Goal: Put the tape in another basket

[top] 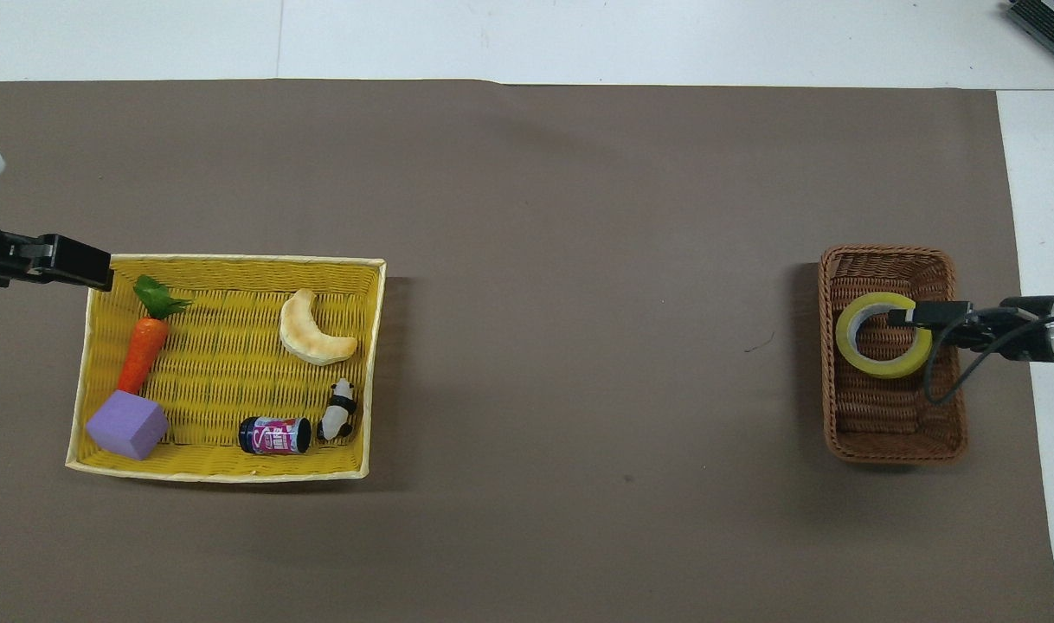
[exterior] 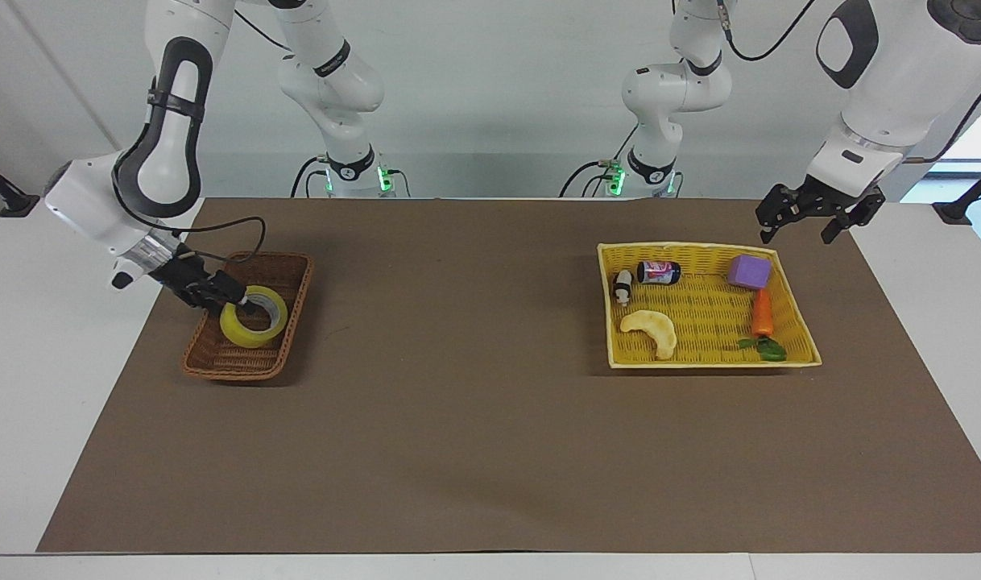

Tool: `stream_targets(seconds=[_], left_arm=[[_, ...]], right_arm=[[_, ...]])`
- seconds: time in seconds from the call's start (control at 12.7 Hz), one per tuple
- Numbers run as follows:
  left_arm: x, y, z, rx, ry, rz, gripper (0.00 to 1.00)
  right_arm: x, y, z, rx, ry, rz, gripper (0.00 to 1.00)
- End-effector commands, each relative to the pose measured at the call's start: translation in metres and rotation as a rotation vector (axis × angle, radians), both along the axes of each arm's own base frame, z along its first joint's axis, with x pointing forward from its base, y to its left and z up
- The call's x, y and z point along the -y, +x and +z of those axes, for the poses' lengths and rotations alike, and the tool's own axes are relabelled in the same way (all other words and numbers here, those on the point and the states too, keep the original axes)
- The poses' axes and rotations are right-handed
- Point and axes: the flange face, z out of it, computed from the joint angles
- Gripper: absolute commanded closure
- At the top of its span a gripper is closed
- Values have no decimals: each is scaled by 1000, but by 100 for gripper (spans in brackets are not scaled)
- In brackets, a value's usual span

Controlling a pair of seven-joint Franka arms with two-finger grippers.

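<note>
Tape (exterior: 254,327) lies in the brown basket (exterior: 217,360), right end effector (exterior: 237,304) at its rim, fingers astride the wall; whether grip is released cannot be told. Left end effector (exterior: 809,217) waits spread and empty by the yellow tray (exterior: 704,361).

Overhead: placement appears done; next, a clear withdrawal.

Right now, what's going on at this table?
The right gripper is down in the brown wicker basket at the right arm's end of the table, its fingertips at the wall of the tape, which lies in the basket. Whether it has let go cannot be told. The left gripper waits, open, over the corner of the yellow tray, which holds a purple block, carrot, small can, panda figure and a pale curved piece.
</note>
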Motion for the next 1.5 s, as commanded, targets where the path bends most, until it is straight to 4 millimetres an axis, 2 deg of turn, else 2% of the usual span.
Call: stream_targets(seconds=[0.0, 0.32, 0.39, 0.55, 0.63, 0.79, 0.95, 1.03, 1.26, 1.34, 1.42], left_arm=[[-4, -3, 3, -11, 14, -6, 0], [-4, -3, 3, -11, 14, -6, 0], [-4, -3, 3, -11, 14, -6, 0], [-5, -3, 3, -11, 14, -4, 0], [-4, -3, 3, -11, 14, -6, 0], [-5, -3, 3, -11, 14, -4, 0], [-4, -3, 3, -11, 14, -6, 0], [-4, -3, 3, -11, 14, -6, 0], [-5, -3, 3, -11, 14, -6, 0], [-4, -3, 3, -11, 14, -7, 0], [-4, -3, 3, -11, 14, -6, 0]], right_arm=[[5, 14, 44, 40, -88, 88, 0], [-4, 36, 103, 58, -223, 196, 0], [-22, 41, 119, 51, -239, 224, 0], [-57, 38, 156, 27, -328, 191, 0], [-83, 35, 169, 5, -362, 182, 0], [-125, 26, 192, -29, -397, 137, 0], [-153, 17, 209, -56, -422, 98, 0], [-153, 14, 224, -52, -426, 93, 0], [-153, 4, 299, -58, -428, 100, 0], [-152, 1, 307, -70, -446, 101, 0], [-153, -2, 306, -73, -489, 107, 0]])
